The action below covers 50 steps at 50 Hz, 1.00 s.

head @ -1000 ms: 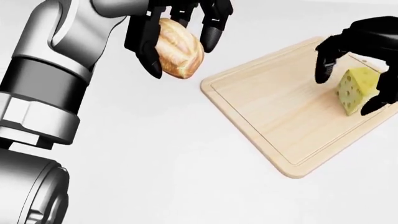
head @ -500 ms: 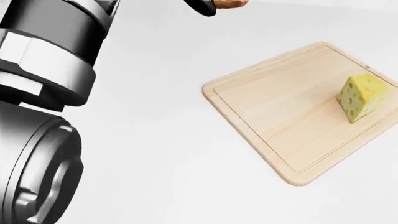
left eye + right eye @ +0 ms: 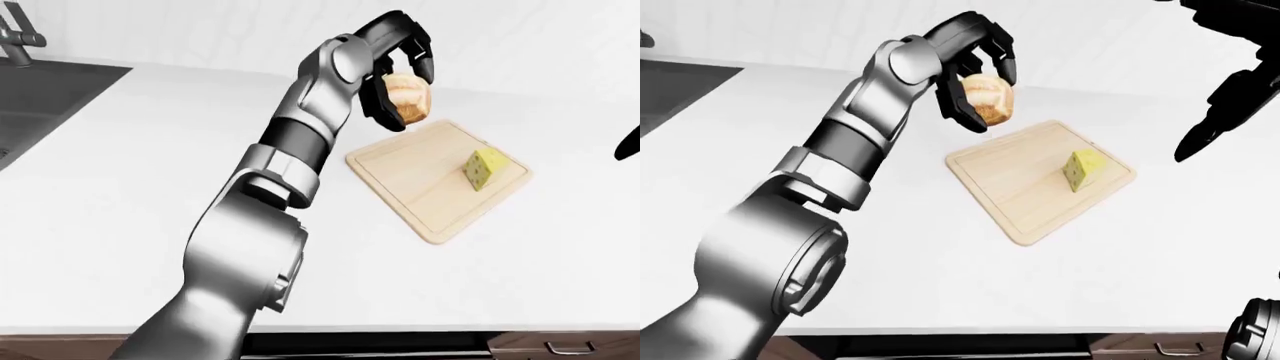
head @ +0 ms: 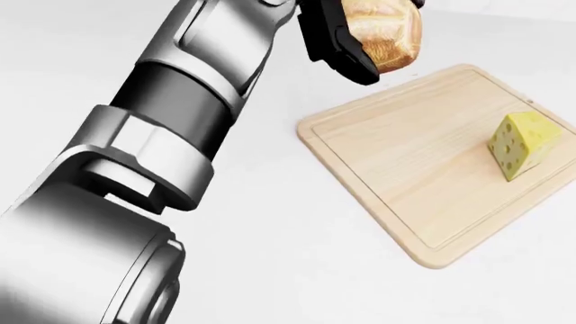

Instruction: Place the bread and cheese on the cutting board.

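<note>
My left hand (image 3: 398,84) is shut on the round bread roll (image 3: 409,100) and holds it in the air above the far left corner of the wooden cutting board (image 3: 420,187). The roll also shows at the top of the head view (image 4: 385,34). The yellow cheese wedge (image 3: 486,169) with holes stands on the right part of the board, free of any hand. My right hand (image 3: 1230,82) is raised at the top right of the right-eye view, well away from the cheese, fingers spread and empty.
The board lies on a white counter (image 3: 120,187). A dark sink (image 3: 40,97) with a tap is at the far left of the left-eye view. Cabinet fronts with a handle (image 3: 570,348) run along the bottom edge.
My right hand has let go of the cheese and lifted up and away to the right. My left arm has carried the bread up and toward the board's far corner.
</note>
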Motion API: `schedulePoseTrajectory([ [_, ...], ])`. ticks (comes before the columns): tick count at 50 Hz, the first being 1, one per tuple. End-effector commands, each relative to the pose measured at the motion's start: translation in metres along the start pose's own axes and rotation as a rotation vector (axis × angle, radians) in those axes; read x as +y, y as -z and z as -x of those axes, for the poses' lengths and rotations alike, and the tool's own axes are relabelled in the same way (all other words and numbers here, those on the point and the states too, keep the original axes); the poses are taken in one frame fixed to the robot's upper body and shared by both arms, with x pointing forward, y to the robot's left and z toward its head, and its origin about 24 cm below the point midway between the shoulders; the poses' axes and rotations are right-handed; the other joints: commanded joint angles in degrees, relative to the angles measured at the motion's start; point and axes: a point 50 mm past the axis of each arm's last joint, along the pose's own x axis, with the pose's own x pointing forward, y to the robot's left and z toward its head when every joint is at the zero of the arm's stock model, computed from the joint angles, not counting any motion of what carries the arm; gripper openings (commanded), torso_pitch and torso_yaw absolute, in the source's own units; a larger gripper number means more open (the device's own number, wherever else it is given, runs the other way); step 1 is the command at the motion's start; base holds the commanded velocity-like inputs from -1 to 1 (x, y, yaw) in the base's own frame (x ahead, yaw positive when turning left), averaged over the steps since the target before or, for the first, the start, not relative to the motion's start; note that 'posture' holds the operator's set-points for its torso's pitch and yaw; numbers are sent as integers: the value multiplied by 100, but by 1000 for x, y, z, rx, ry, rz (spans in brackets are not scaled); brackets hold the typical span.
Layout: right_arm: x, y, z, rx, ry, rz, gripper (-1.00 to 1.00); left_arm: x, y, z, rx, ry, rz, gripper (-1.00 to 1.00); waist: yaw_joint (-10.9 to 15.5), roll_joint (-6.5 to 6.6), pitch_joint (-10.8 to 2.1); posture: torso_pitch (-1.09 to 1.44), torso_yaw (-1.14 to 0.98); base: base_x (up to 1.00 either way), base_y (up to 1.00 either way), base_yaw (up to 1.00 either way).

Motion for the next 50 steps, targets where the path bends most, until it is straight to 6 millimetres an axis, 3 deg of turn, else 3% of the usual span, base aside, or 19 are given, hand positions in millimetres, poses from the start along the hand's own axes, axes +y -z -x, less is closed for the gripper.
schedulePoseTrajectory([
  [1, -14, -4, 9, -2, 69, 30, 100, 7, -16, 1, -53, -27, -15, -100, 0, -38, -138, 0, 0, 0, 0, 0],
  [12, -12, -3, 11, 3, 69, 27, 100, -17, -34, -3, -86, 26, 20, -100, 7, -71, -146, 0, 0, 0, 0, 0],
  [21, -11, -1, 12, 7, 75, 24, 100, -55, -16, -3, -14, 205, -70, -100, 22, -75, -145, 0, 0, 0, 0, 0],
  [32, -12, -1, 14, 8, 82, 23, 100, -64, -12, -2, -14, 215, -95, -100, 23, -105, -151, 0, 0, 0, 0, 0],
  [36, -13, -1, 14, 8, 83, 22, 100, -70, -7, -2, -5, 222, -101, -63, 33, -112, -159, 0, 0, 0, 0, 0],
  [37, -13, -1, 15, 8, 84, 22, 100, -73, -4, -2, 2, 226, -105, -25, 34, -114, -161, 0, 0, 0, 0, 0],
  [38, -14, -1, 15, 8, 86, 22, 100, -74, -1, -2, 7, 226, -105, 30, 35, -116, -162, 0, 0, 0, 0, 0],
  [45, -15, -1, 18, 14, 90, 21, 100, -84, 6, -1, 20, 241, -103, 97, 36, -131, -170, 0, 0, 0, 0, 0],
  [50, -14, -1, 19, 13, 91, 19, 100, -78, 7, 0, 24, 233, -91, 100, 35, -134, -165, 0, 0, 0, 0, 0],
])
